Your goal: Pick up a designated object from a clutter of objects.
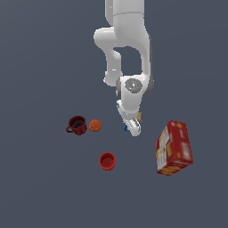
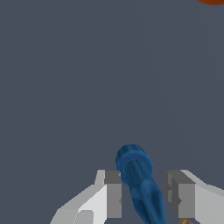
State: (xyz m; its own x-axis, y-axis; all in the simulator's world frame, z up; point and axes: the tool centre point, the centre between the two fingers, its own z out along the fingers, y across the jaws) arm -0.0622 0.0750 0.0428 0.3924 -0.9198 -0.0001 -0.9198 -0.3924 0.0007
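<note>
While the exterior view is showing the whole floor [image 1: 40, 53], the arm [image 1: 129, 49] is covering nearly all of the blue piece [image 1: 125, 128], leaving only a speck of blue at the edge of the gripper [image 1: 132, 127]. That view is also taking in the dark red mug [image 1: 77, 125], with the orange ball [image 1: 95, 125] just beside it at its 3 o'clock, the red cup [image 1: 107, 161] well apart at the ball's 5 o'clock, and the big red box [image 1: 174, 148] tilting far off toward 4 o'clock from the gripper. A sliver of the tan block [image 1: 139, 116] is peeking out beside the gripper.

Close up, the wrist view is giving what the exterior view cannot: the blue piece [image 2: 139, 181] is lying on the floor between the two fingers [image 2: 113, 194], its rounded end reaching past the fingertips. The jaws are standing open, wider than the piece, with gaps on both sides, so they are gripping nothing. A corner of the ball [image 2: 213, 1] is showing at the frame's edge.
</note>
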